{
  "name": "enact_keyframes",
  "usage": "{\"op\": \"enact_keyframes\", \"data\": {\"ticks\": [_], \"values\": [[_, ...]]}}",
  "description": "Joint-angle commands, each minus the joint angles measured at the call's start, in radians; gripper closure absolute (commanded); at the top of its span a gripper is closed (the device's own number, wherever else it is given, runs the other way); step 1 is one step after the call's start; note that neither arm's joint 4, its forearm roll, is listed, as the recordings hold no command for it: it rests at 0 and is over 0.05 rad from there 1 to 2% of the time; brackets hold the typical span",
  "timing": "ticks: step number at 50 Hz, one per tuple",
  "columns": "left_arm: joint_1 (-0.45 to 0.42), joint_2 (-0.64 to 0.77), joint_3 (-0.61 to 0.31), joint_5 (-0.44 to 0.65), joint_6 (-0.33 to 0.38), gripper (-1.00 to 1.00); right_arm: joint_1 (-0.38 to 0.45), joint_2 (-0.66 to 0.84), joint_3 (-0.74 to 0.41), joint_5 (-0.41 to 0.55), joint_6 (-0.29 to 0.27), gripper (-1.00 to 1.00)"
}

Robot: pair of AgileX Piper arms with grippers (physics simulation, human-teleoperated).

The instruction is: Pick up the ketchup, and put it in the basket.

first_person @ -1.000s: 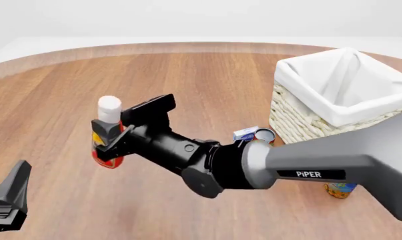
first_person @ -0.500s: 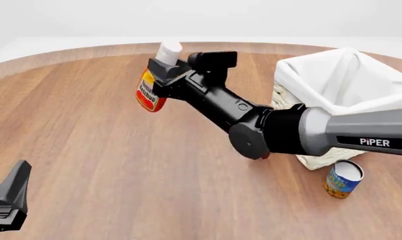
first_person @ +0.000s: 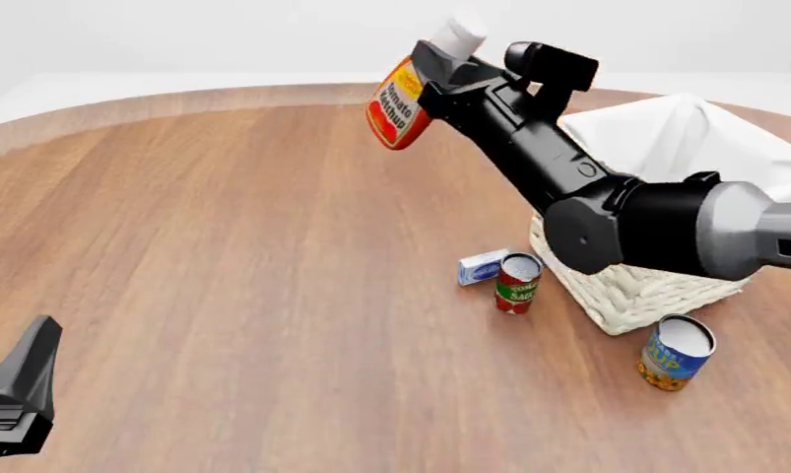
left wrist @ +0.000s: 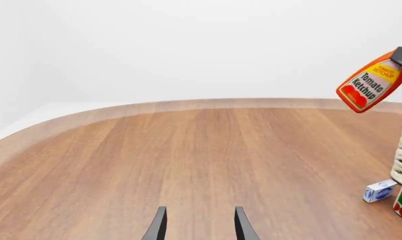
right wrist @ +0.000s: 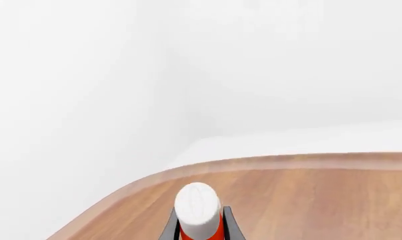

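Note:
My right gripper (first_person: 437, 87) is shut on the ketchup (first_person: 398, 110), a red bottle with a white cap and a label. It holds the bottle tilted, high above the table, left of the basket (first_person: 658, 286). The bottle also shows in the left wrist view (left wrist: 371, 84) and its white cap fills the right wrist view (right wrist: 198, 206) between the fingers. My left gripper (left wrist: 198, 225) is open and empty, low near the front left of the table (first_person: 14, 384).
A red and green tomato can (first_person: 516, 283) and a small white and blue box (first_person: 482, 266) stand just left of the basket. A blue and yellow can (first_person: 674, 353) stands in front of the basket. The wooden table's curved far edge (first_person: 237, 96) lies behind.
My right gripper has lifted the ketchup off the table and carried it up and to the right, toward the basket. The left arm has not moved.

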Motion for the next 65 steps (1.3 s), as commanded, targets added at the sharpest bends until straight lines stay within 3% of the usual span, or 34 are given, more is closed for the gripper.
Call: {"op": "enact_keyframes", "data": {"ticks": [1,6,16,23,32,42,49,65], "values": [[0.000,0.000,0.000,0.000,0.000,-1.00,-0.134,-0.080,0.040,-0.033,0.042,1.00],[0.000,0.000,0.000,0.000,0.000,-1.00,-0.181,-0.107,0.062,-0.039,0.024,1.00],[0.000,0.000,0.000,0.000,0.000,-1.00,-0.284,-0.153,0.094,-0.043,0.048,1.00],[0.000,0.000,0.000,0.000,0.000,-1.00,-0.368,-0.164,0.113,-0.042,0.095,1.00],[0.000,0.000,0.000,0.000,0.000,-1.00,-0.461,-0.196,0.135,-0.028,0.096,1.00],[0.000,0.000,0.000,0.000,0.000,-1.00,-0.528,-0.246,0.173,-0.015,0.079,1.00],[0.000,0.000,0.000,0.000,0.000,-1.00,-0.611,-0.268,0.202,-0.005,0.036,1.00],[0.000,0.000,0.000,0.000,0.000,-1.00,-0.669,-0.237,0.201,0.025,-0.040,1.00]]}}
